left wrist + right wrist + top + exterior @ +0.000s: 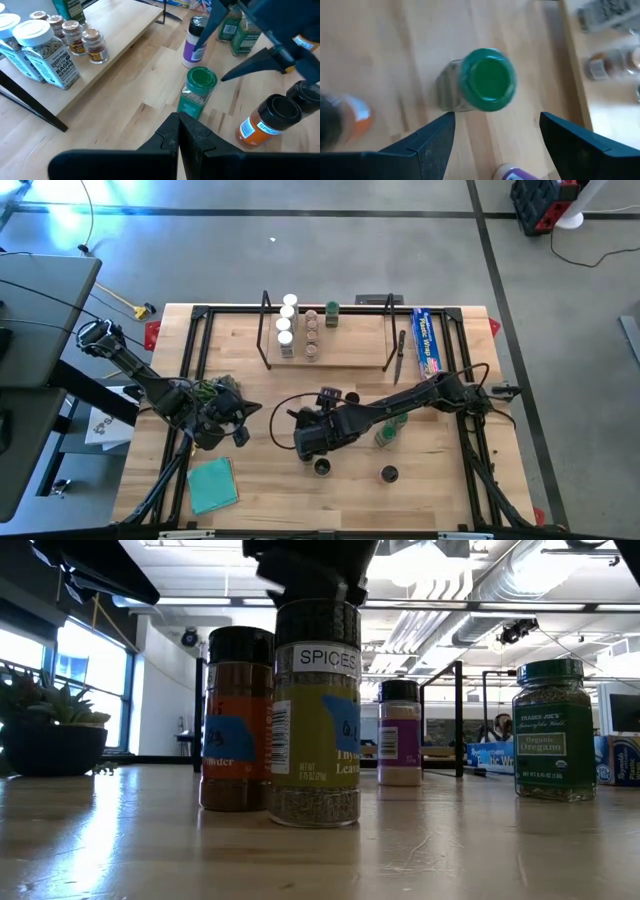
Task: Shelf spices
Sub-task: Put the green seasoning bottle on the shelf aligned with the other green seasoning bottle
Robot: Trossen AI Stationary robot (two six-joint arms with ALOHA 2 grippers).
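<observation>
Several spice jars already stand on the low wooden shelf (pixel 330 352) at the far side of the table (pixel 440 480): a row of white-lidded jars (pixel 287 320) near its left end, brown-lidded jars (pixel 312 335) just beside them, and a green-lidded jar (pixel 331 313) toward the back. More jars are still on the table in front of the shelf. A green-lidded jar (pixel 482 82) stands upright on the wood directly below the right gripper (pixel 495 132), whose jaws are wide apart, one finger on either side of the jar and not touching it. In the left wrist view this same jar (pixel 197 92) stands near a purple-labelled jar (pixel 192 42) and an orange-labelled jar with a black lid (pixel 267 122). From table height, a black-lidded jar marked "SPICES" (pixel 316 715) stands closest, the orange one (pixel 233 720) just behind it, and an oregano jar (pixel 553 730) off to the side.

The left gripper (pixel 232 420) hovers over the table's left part with its jaws pressed together and nothing between them. A teal cloth (pixel 212 485) lies near the front left edge, and a blue wrap box (pixel 428 340) lies beside the shelf's right end.
</observation>
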